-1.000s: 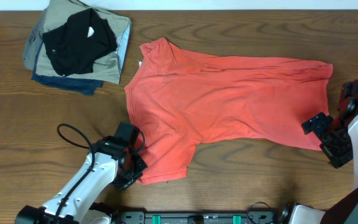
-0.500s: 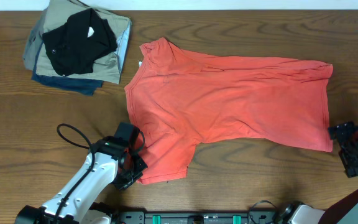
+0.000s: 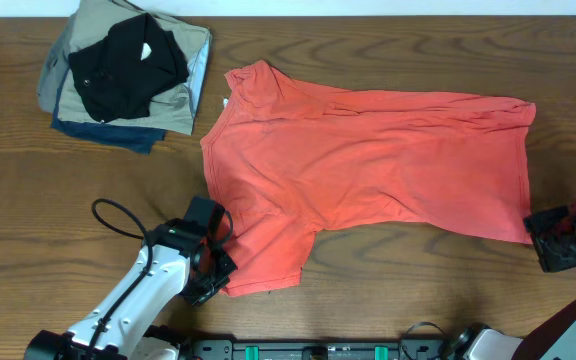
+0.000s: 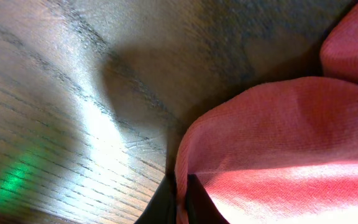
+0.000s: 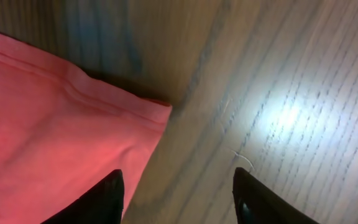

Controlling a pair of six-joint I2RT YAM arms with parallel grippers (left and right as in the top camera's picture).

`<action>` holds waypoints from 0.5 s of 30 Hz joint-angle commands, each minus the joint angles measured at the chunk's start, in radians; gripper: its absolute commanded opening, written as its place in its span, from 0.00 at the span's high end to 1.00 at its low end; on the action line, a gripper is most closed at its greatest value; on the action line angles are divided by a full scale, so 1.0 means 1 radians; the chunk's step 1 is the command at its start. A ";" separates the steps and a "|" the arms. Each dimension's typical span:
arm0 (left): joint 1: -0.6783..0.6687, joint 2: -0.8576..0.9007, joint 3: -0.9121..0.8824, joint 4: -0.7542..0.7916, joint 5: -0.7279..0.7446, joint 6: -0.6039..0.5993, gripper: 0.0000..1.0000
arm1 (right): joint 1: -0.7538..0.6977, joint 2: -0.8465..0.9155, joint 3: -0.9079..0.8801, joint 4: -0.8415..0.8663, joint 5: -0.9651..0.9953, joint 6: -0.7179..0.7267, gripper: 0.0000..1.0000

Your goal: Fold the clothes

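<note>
Overhead view: a coral-red soft fabric T-shirt [image 3: 368,160] lies flat, its far side already folded over, at the middle of a dark brown wood-grain desk [image 3: 388,300], neck opening toward the left and bottom hem toward the right, with light creases and no print on its upper face. The left gripper [image 3: 216,284] sits at the near sleeve; the left wrist view shows it closed tight, with the sleeve's edge pinched between its dark fingertips. The right gripper [image 3: 548,243] stands just beside the near hem corner. In the right wrist view its fingers [image 5: 107,199] are partly apart, with bare wood between them and the hem corner lying just ahead, and nothing visibly held. Judged from this layout, the step in hand is securing two near-edge holds before a further fold, and the far side is already folded over. The next move calls for the right gripper to advance over the hem corner and close on it, so that both arms can lift the near edge together and carry it across. A stack of folded garments [image 3: 123,70], black over khaki, light blue and navy, rests at the far left corner, well apart from the T-shirt. A black cable [image 3: 118,215] loops beside the left arm. Of the room only a pale strip along the desk's far edge appears.
</note>
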 commanded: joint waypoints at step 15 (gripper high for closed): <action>0.006 0.008 -0.026 0.005 -0.016 -0.006 0.94 | -0.006 0.178 -0.005 0.099 0.003 -0.002 0.41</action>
